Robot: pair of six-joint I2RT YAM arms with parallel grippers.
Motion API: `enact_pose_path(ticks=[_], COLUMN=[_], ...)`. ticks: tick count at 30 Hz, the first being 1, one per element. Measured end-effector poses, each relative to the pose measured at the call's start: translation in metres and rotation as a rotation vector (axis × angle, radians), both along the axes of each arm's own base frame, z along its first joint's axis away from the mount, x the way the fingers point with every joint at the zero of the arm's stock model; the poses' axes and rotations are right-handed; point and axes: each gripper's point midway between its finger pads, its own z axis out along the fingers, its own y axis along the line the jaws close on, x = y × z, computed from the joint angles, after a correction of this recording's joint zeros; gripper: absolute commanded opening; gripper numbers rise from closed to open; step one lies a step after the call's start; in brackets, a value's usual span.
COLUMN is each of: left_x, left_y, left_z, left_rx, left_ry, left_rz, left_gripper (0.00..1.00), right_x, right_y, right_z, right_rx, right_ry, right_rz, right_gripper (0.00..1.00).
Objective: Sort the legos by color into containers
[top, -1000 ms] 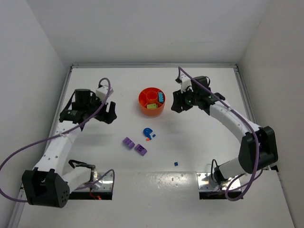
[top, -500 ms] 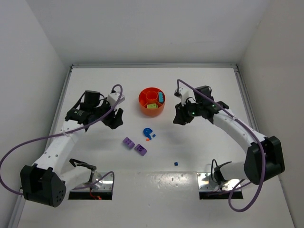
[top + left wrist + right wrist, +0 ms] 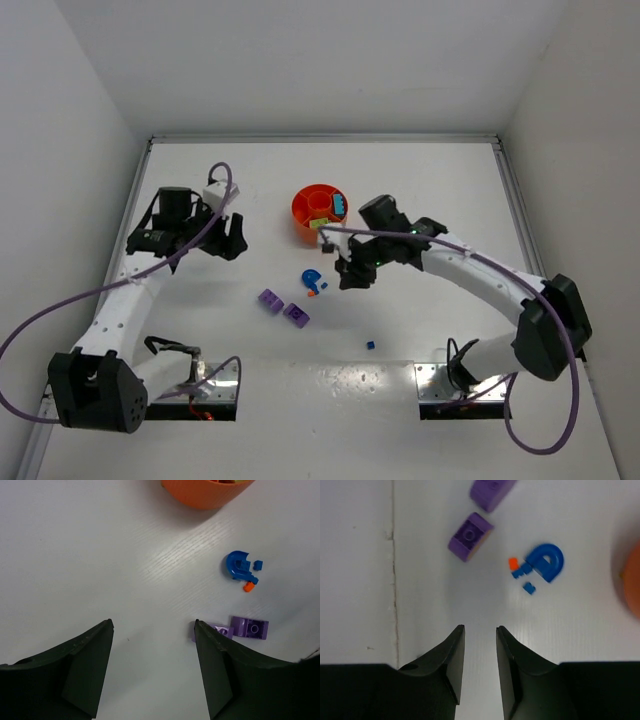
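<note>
The orange bowl (image 3: 318,207) stands at mid-table with a teal lego (image 3: 341,205) in one wedge; its wall (image 3: 207,491) shows at the top of the left wrist view. Loose legos lie nearer: a blue arch (image 3: 311,278) (image 3: 547,561), a tiny orange piece (image 3: 513,563), small blue bits (image 3: 529,588), two purple bricks (image 3: 270,298) (image 3: 296,315) and a lone blue bit (image 3: 370,345). My right gripper (image 3: 342,277) (image 3: 480,628) hovers just right of the blue arch, jaws narrowly open and empty. My left gripper (image 3: 236,240) (image 3: 153,625) hangs wide open and empty left of the bowl.
White walls close the table at the back and both sides. A seam in the tabletop (image 3: 394,575) runs past the purple bricks (image 3: 470,536). The arms' mounting plates (image 3: 455,385) sit at the near edge.
My right arm has swung from beside the bowl down and left to the loose legos, its jaws narrowing. My left arm reached toward the middle, then drew back left.
</note>
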Motion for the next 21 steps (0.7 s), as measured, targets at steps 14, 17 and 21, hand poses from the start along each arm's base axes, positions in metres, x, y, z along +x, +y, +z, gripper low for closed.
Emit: enact_pose_path(ticks=[14, 17, 21], left_x=[0.013, 0.013, 0.015], left_y=[0.043, 0.044, 0.049], left_z=[0.006, 0.009, 0.010], left_rx=[-0.053, -0.056, -0.059], left_ry=[-0.005, -0.025, -0.038], left_rz=[0.177, 0.182, 0.201], left_gripper=[0.80, 0.81, 0.81], right_x=[-0.027, -0.018, -0.008], right_y=[0.061, 0.067, 0.076], right_z=[-0.081, -0.081, -0.083], right_rx=[-0.206, -0.201, -0.198], right_ry=[-0.150, -0.183, -0.211], right_rz=[0.442, 0.438, 0.433], right_gripper=[0.38, 0.35, 0.35])
